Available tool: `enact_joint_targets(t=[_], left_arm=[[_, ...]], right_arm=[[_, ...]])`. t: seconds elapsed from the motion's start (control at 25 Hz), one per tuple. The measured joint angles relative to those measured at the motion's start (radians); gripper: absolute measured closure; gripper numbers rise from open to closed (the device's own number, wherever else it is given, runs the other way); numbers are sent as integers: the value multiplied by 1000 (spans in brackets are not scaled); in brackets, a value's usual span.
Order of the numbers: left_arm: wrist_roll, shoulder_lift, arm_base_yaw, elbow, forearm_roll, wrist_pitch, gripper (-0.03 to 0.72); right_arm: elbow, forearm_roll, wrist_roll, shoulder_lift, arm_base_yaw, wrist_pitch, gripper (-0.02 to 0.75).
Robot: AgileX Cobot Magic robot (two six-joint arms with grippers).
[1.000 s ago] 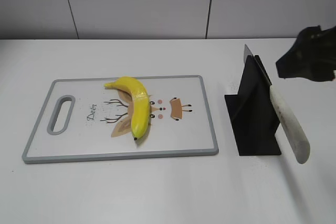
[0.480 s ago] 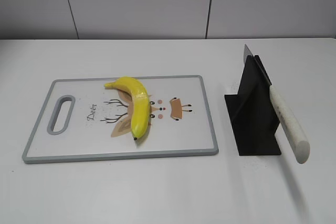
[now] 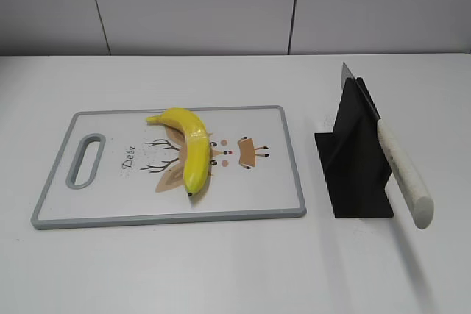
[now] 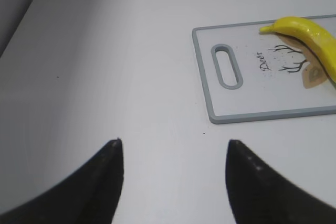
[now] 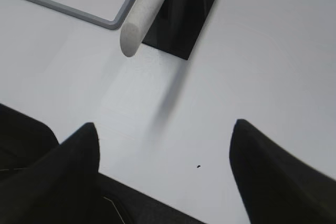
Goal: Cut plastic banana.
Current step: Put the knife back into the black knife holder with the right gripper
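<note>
A yellow plastic banana [image 3: 188, 148] lies whole on a white cutting board [image 3: 110, 182] with a grey rim; its top also shows in the left wrist view [image 4: 310, 34]. A knife with a white handle [image 3: 403, 174] rests in a black stand [image 3: 353, 163]; the handle also shows in the right wrist view [image 5: 147, 11]. Neither gripper shows in the exterior view. My left gripper [image 4: 173, 142] is open and empty over bare table left of the board. My right gripper [image 5: 165, 127] is open and empty, well short of the knife handle.
The cutting board [image 4: 220, 114] has a handle slot [image 3: 86, 159] at its left end and a deer drawing. The black stand [image 5: 184, 19] sits right of the board. A white wall runs behind the white table [image 3: 235, 270].
A second ago my right arm showed at the right edge of the exterior view above the knife; it has since left that view. The banana, board and knife have not moved.
</note>
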Motion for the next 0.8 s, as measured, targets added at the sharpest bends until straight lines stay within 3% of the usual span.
enact_joint_targets(t=[0.8], left_arm=[[-60, -1, 0, 0, -1, -1, 105]], right_arm=[[7, -3, 0, -294, -20, 10, 149]])
